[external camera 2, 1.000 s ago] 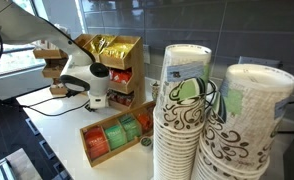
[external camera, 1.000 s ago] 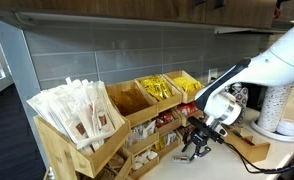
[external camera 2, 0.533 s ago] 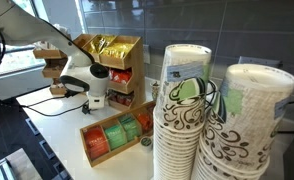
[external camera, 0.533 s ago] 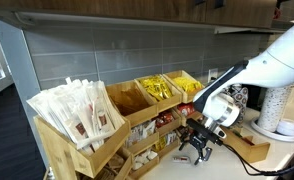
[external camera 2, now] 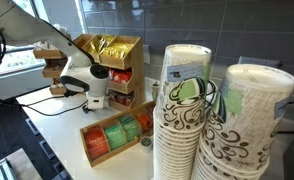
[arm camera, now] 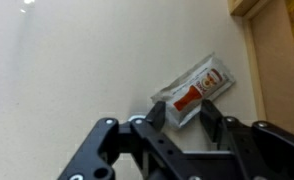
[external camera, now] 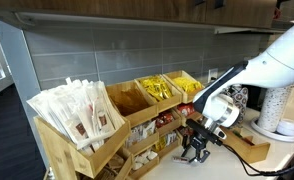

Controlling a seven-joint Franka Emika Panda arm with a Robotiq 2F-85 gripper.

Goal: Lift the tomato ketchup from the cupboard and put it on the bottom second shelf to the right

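Starting at the left of an exterior view, the wooden rack (external camera: 62,145) holds long white paper packets (external camera: 77,110) in its top bin. Yellow sachets (external camera: 162,90) fill the upper bins further right. Just past the rack's right end, the gripper (external camera: 195,152) points down at the pale surface (external camera: 227,165), hung from the white arm (external camera: 272,60). A low wooden tray (external camera: 249,148) sits right of the gripper.

From the opposite side, the arm (external camera 2: 87,85) bends low in front of the rack (external camera 2: 127,75). The flat tray (external camera 2: 90,148) of coloured tea bags lies nearer the camera. Stacked paper cups (external camera 2: 192,120) crowd the right of that view.

In the wrist view, the left half is bare white surface (arm camera: 57,60). Toward the middle, the gripper (arm camera: 182,112) comes in from the bottom edge with its black fingers (arm camera: 153,116) spread apart. The ketchup sachet (arm camera: 195,88) lies flat on the surface, outside every bin. It is turned on a slant, with its lower left end between the two fingertips and its upper right end toward the rack. Whether the fingertips touch its edges cannot be told. At the far right a strip of light wood (arm camera: 279,40) borders the surface, just beside the sachet's upper end.
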